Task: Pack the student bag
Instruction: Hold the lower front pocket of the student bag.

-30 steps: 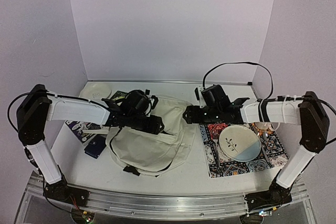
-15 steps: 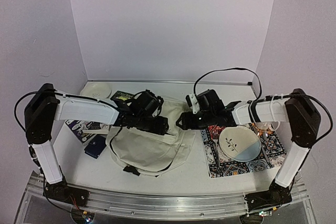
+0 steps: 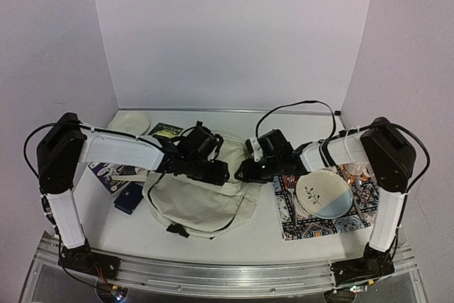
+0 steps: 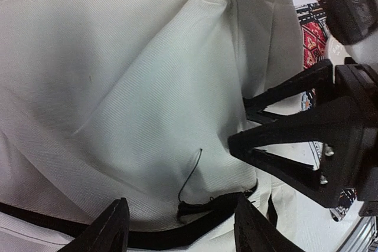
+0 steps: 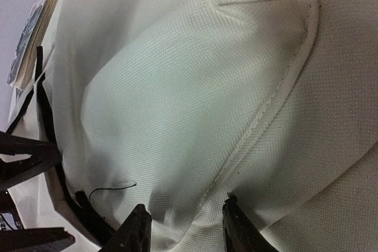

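worktop (image 3: 284,246): white, carries everything listed here
patterned mat (image 3: 298,221): multicolour cloth, flat at the near right of the worktop
round plate (image 3: 324,193): on the mat, pale with a leaf sprig, one side blue-grey
white plate (image 3: 129,123): far left corner
dark book (image 3: 164,131): far edge, just beside the white plate
printed booklet (image 3: 106,173): left edge, partly hidden
dark blue case (image 3: 129,197): just near of the booklet

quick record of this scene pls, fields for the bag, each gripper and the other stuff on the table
student bag: cream, lying mid-table under both grippers
left gripper: fingers apart over the bag's black trim, grip unclear
right gripper: fingers apart astride a fabric seam, grip unclear
patterned mat: right of bag, carries a leaf-print plate
left of bag: white plate, dark book, dark blue item
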Robot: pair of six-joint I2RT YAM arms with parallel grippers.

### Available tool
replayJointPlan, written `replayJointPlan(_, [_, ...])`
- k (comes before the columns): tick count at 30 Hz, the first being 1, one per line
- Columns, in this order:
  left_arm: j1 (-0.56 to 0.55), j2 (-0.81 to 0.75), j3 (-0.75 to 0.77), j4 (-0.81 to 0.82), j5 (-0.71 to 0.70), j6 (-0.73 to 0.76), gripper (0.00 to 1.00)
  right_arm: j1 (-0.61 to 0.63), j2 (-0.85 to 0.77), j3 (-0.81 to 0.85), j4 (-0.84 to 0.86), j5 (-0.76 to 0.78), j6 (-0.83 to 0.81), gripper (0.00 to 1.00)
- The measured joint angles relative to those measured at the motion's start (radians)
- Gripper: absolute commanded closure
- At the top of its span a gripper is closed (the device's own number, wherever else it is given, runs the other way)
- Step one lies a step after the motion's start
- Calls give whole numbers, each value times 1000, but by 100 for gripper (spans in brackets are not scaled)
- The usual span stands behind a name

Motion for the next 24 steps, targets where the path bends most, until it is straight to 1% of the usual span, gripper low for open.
replayJointPlan(1, [0,0,-6,8,7,0,40,-1,7,0,13,-4,6,64])
replayJointPlan(3, [1,0,-16,21,18,3,41,-2,11,4,29,-10,13,73])
replayJointPlan(7, [2,0,-22,29,28,8,41,-2,24,10,39,-17,27,96])
replayJointPlan(8, [2,0,-24,33,24,10,41,-3,24,9,38,-18,27,100])
replayJointPlan(16, [2,-8,-13,6,-9,51,41,-5,16,8,39,-34,22,100])
replayJointPlan(24, [2,-8,8,-33,-15,68,46,1,-84,-2,41,-64,-1,100])
